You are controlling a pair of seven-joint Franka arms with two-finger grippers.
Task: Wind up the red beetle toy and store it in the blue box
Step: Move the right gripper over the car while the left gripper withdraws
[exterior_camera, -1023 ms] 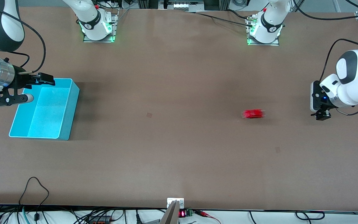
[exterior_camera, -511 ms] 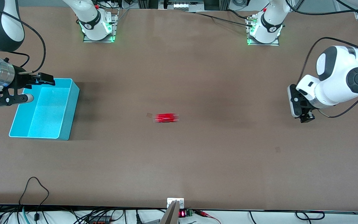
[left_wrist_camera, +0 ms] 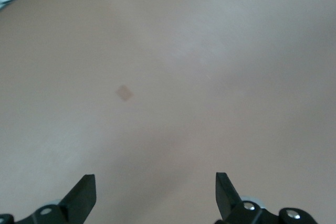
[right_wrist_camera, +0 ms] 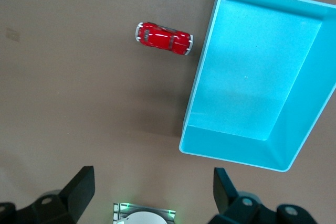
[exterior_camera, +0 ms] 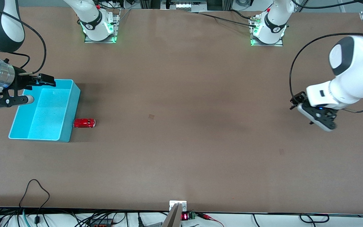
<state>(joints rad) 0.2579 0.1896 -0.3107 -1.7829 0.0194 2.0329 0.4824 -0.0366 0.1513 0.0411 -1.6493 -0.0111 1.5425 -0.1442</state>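
The red beetle toy [exterior_camera: 84, 123] stands on the table outside the blue box [exterior_camera: 69, 110], close against the box's wall that faces the left arm's end. The right wrist view shows the toy [right_wrist_camera: 164, 39] beside the box [right_wrist_camera: 195, 93], which has nothing in it. My right gripper [exterior_camera: 24, 91] hangs open and empty over the box's end toward the right arm's end of the table; its own view shows it wide open [right_wrist_camera: 152, 174]. My left gripper [exterior_camera: 301, 108] is open and empty over bare table at the left arm's end [left_wrist_camera: 155, 179].
The arm bases [exterior_camera: 98, 28] [exterior_camera: 268, 31] stand along the table edge farthest from the front camera. Small dark marks [exterior_camera: 151, 116] [exterior_camera: 281, 151] lie on the brown tabletop. Cables hang along the nearest edge [exterior_camera: 35, 189].
The toy has rolled across the table from near the left arm's end to the box's wall and stopped. The left arm has swung and turned its gripper. The right arm has not moved.
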